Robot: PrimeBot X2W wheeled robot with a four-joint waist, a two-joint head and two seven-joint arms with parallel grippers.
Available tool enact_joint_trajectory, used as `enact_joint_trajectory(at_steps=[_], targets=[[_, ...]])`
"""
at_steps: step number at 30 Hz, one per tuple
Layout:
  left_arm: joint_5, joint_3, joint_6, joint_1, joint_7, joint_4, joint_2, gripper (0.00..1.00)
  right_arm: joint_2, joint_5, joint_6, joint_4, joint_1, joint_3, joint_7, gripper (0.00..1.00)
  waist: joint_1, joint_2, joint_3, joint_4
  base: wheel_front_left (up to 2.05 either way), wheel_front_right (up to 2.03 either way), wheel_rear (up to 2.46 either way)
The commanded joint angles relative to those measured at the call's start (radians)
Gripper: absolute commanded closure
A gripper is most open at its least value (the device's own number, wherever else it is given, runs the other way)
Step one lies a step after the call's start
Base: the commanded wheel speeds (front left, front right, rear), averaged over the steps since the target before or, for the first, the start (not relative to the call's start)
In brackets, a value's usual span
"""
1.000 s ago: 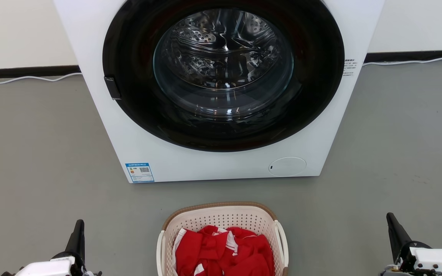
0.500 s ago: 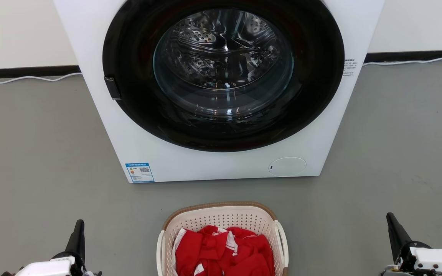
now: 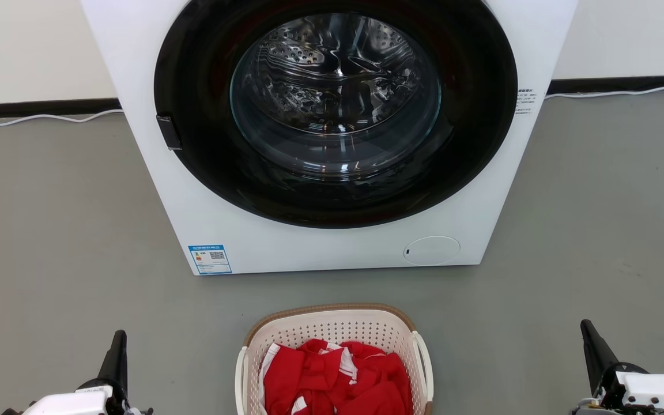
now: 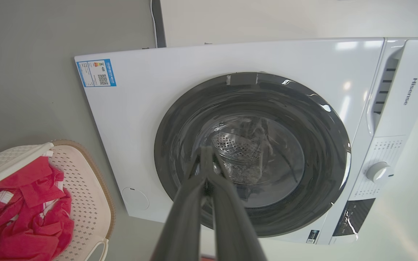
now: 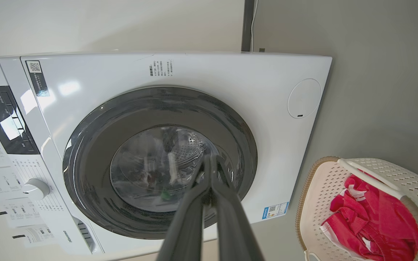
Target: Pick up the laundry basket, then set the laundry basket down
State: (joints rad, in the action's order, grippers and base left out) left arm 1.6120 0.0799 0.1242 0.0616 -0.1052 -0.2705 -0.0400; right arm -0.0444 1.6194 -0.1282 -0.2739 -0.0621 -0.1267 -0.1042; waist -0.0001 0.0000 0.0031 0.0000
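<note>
Head view: I am seeing the left gripper [image 3: 119, 337] and right gripper [image 3: 587, 328] sitting fully closed, gripping nothing; the laundry basket [image 3: 332, 327] is resting on the floor [image 3: 67, 230] between them, well apart from both. Left wrist view: the basket is lying lower left of the pressed-together fingers [image 4: 191, 203]. Right wrist view: it is lying lower right.

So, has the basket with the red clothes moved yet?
No. The laundry basket sits in the same spot on the floor, just as far in front of the washer and its blue sticker as before.
</note>
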Motion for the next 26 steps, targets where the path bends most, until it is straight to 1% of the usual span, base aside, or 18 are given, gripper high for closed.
enact_joint_trajectory(at_steps=[1,26], targets=[[-0.003,0.033,0.007,0.046,-0.008,0.025,-0.011,1.0,-0.009,-0.008,-0.003,0.029,-0.046,0.016,-0.006,1.0,0.0001,0.0,0.0,0.0,0.0,0.0,0.0],[-0.003,0.034,0.007,0.046,-0.008,0.025,-0.011,1.0,-0.008,-0.009,-0.003,0.029,-0.046,0.015,-0.007,1.0,0.0001,0.0,0.0,0.0,0.0,0.0,0.0]])
